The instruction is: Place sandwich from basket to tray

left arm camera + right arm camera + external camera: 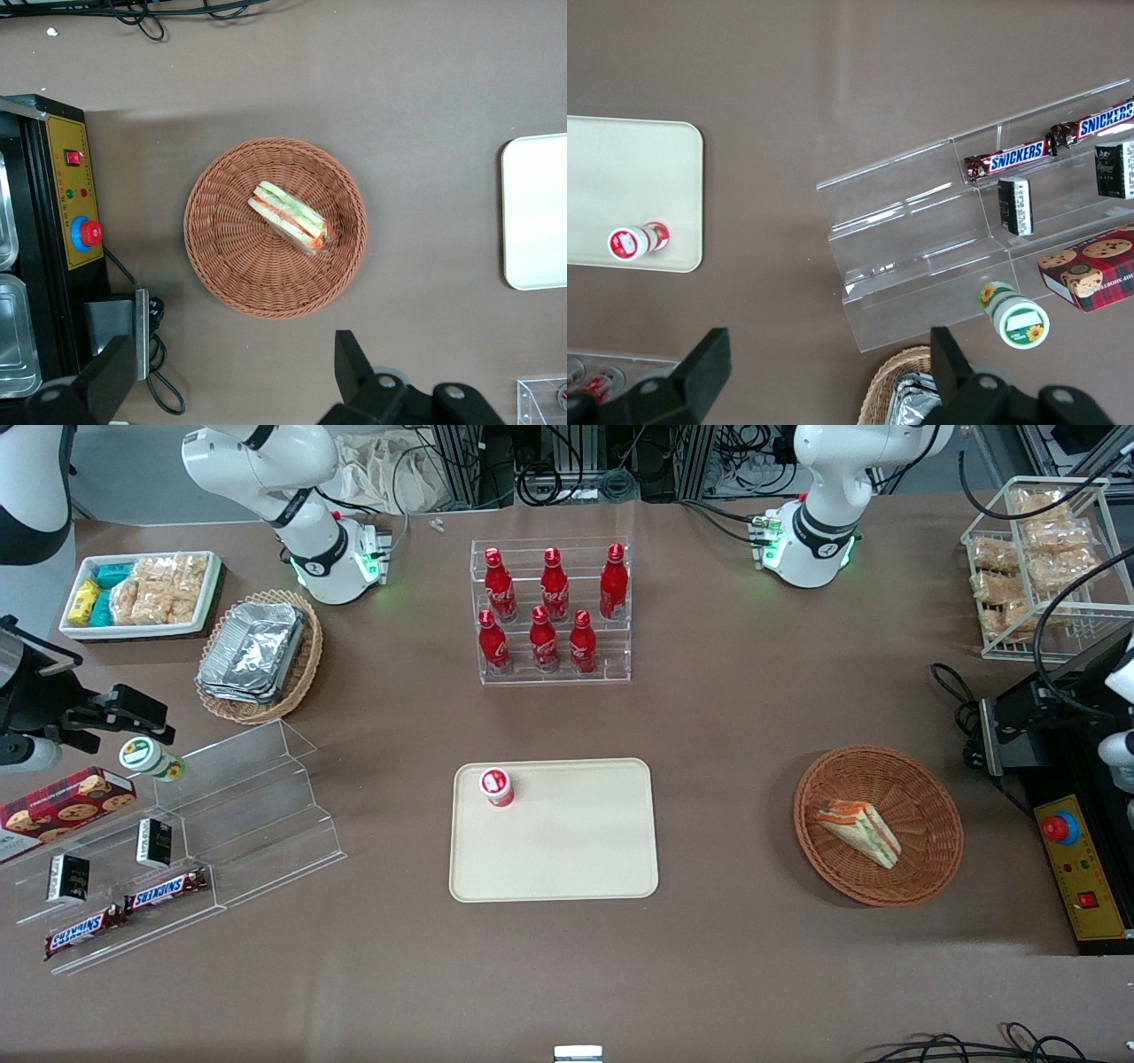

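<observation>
**Sandwich sitting in the basket, hand parked high above it**

Sandwich point(858, 832) is lying in the round reddish-brown basket point(921, 788), toward the working arm's end of the desk point(726, 717). Nothing has it yet.

From the wrist camera I'm looking straight down into the basket, so my hand point(235, 376) is hovering well above it and a bit off to one side of the rim, not over the sandwich itself. Fingers are spread wide apart, holding nothing. In the front view I can't pick the hand out properly, just bits of the arm at the edge.

The thing I care about for the next move: the wedge's long axis runs diagonally across the basket floor, with the orange and green filling edge showing on top. It sits a little off the basket's centre, closer to the rim on the tray's side. I reckon I'll need to shift over it, rotate the wrist so the fingers close across the short width, then drop in without clipping the wicker wall.

The tray point(567, 868) is well apart from the basket, toward the middle of the desk. A small red-and-white cup point(497, 786) stands in one corner of it, so I'd aim for the bare part.
</observation>
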`<state>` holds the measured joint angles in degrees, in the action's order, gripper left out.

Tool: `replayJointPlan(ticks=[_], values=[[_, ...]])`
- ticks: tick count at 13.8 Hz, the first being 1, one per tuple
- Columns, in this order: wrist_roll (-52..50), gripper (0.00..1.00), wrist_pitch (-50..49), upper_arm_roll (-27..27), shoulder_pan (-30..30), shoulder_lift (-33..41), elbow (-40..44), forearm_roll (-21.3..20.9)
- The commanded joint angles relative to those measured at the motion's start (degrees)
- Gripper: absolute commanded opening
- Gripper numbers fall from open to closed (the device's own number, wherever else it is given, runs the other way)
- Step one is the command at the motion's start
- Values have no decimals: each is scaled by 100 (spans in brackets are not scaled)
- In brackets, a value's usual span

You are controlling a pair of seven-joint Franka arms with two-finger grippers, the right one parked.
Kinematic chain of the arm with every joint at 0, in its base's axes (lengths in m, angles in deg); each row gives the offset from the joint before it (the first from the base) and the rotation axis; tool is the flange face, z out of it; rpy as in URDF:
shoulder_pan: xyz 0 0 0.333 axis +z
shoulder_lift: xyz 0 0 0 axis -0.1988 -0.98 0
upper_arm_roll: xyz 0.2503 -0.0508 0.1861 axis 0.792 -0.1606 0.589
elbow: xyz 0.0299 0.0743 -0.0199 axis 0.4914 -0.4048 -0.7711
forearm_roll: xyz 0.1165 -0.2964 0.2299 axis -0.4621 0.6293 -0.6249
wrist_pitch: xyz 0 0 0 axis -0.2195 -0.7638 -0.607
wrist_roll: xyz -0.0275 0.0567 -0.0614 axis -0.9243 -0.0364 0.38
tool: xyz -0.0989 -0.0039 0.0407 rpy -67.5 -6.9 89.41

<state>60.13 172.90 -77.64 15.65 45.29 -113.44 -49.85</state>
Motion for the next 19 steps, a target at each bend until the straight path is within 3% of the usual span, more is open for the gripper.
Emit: replayJointPlan(ticks=[1, 14, 19], values=[[80, 100, -145, -23, 12, -26, 131, -58], [-131, 100, -92, -41, 4, -17, 53, -32], [-148, 100, 565, -120, -5, 9, -824, 56]])
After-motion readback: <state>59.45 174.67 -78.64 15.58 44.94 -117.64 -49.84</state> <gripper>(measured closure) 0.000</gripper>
